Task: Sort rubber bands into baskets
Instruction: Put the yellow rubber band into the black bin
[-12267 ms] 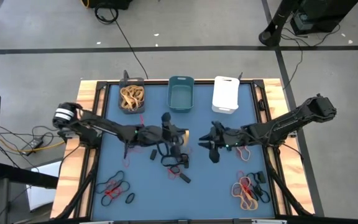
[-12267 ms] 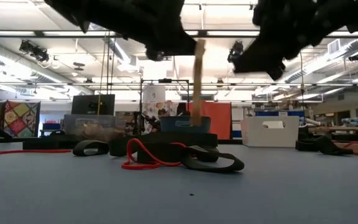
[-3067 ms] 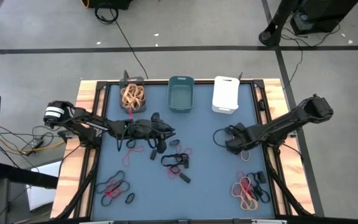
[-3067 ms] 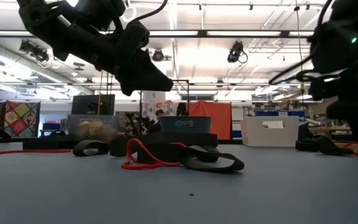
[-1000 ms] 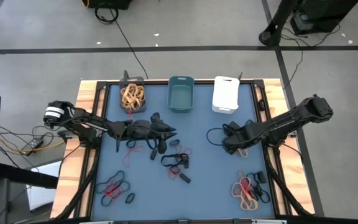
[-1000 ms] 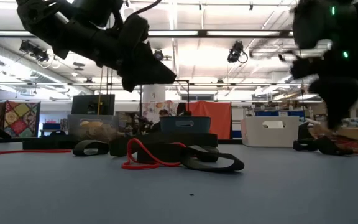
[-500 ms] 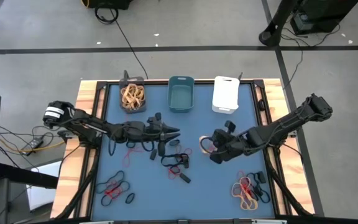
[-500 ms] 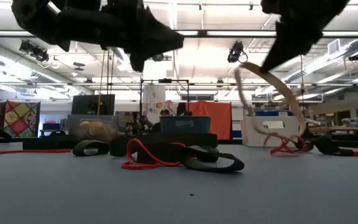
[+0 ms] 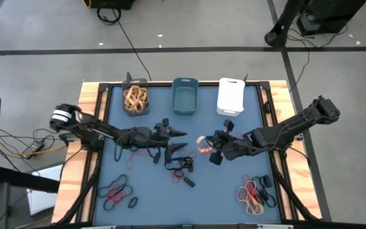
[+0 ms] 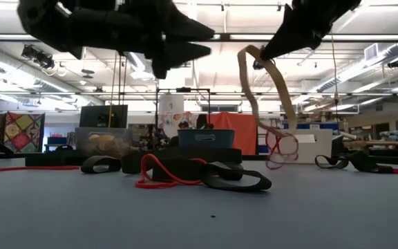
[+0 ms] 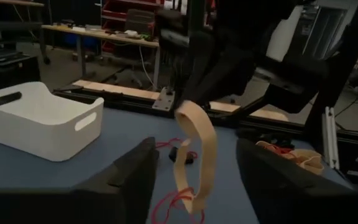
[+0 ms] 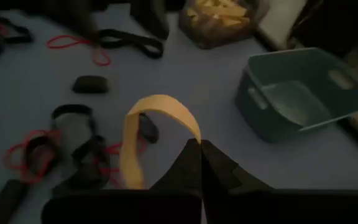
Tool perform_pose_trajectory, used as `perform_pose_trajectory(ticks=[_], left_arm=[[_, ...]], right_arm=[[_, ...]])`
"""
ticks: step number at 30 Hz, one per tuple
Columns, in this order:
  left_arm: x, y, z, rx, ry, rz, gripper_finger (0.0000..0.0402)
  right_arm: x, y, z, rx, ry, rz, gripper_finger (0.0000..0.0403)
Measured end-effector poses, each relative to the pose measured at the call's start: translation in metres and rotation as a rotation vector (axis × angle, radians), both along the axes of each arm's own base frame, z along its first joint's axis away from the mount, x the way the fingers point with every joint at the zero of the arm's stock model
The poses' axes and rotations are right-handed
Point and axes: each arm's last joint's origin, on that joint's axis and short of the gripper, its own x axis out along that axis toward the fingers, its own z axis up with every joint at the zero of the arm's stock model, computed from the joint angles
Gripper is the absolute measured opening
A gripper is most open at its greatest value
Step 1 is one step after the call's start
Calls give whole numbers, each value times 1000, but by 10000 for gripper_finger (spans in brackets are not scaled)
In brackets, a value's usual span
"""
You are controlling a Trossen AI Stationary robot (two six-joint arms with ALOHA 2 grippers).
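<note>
The right end effector (image 12: 199, 149) pinches a tan band (image 12: 143, 127) near the teal basket (image 12: 300, 93).

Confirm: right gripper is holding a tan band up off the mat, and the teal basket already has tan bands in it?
Half right. The right gripper holds the tan band clear of the mat, but the high view shows the teal basket empty; the tan bands lie in the dark grey basket.

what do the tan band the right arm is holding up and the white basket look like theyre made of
The tan band, pinched in the right gripper, looks like matte rubber: it hangs in a limp, curling flat strip. A red band seems snagged at its lower end. The white basket looks like rigid moulded plastic with a smooth, slightly glossy finish, rounded corners and cut-out handle slots.
</note>
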Motion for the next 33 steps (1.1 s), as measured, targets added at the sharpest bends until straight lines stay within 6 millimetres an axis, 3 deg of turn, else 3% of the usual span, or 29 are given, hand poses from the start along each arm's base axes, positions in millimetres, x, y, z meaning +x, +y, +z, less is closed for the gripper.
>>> perform_pose_trajectory(ticks=[5, 13, 21, 26, 33], left_arm=[[25, -3, -16, 18, 54, 0, 266], [43, -5, -21, 38, 63, 2, 270], [44, -4, -20, 34, 54, 8, 270], [44, -4, -20, 31, 55, 8, 270], [44, -4, -20, 29, 54, 8, 270]], right_arm=[[-14, -1, -14, -138, 62, -116, 2], [-39, -5, -42, -106, 128, -270, 2], [-27, 20, -26, -1, -9, -57, 2], [-31, 19, -11, -22, -84, -93, 2], [-26, 9, -15, 65, -30, -91, 2]])
